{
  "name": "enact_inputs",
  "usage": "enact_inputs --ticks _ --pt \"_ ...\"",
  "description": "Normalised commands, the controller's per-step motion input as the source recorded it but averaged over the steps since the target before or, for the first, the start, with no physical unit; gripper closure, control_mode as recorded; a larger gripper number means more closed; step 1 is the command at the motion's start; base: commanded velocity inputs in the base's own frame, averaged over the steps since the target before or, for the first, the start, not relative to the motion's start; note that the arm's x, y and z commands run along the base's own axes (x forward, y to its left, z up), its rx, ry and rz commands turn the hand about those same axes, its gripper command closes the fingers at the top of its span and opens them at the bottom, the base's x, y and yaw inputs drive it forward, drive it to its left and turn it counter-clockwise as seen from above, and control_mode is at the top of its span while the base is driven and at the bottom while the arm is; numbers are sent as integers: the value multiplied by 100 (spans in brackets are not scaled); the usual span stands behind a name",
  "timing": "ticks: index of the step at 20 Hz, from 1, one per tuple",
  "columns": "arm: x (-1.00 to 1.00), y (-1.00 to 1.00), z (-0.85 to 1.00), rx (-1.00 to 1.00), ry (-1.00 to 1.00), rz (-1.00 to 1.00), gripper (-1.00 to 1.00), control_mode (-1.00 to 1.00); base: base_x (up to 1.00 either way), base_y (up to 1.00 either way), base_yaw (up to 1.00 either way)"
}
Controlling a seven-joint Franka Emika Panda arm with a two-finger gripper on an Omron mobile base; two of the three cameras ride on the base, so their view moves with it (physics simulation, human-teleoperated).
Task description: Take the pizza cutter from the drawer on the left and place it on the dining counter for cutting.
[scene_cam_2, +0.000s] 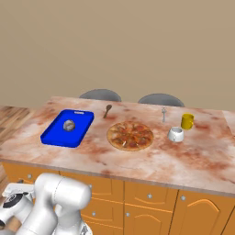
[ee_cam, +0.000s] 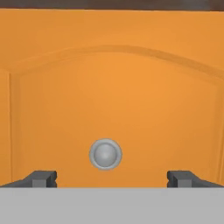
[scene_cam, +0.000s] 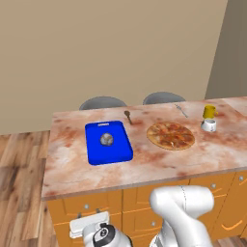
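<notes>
Gripper spread wide, nothing between the dark fingertips, aimed square at the flat orange front of the drawer, round silver knob centred in the gap and just ahead, not touched. Drawer closed; pizza cutter not to be seen, so its place cannot be told. Above, on the dining counter: blue cutting board at the left with a small grey round object on it, brown wooden spoon just beyond the board's far right corner, pizza near the middle, thin silver utensil by the far edge, yellow mug and white cup near each other at the right. Two grey chair backs behind the counter's far side.
</notes>
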Motion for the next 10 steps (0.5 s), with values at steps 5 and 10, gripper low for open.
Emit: enact_inputs --ticks 5,10 --pt "16 13 -13 0 0 0 -100 -100 0 0 0" --pt "12 0 -4 0 0 0 -100 -100 0 0 0"
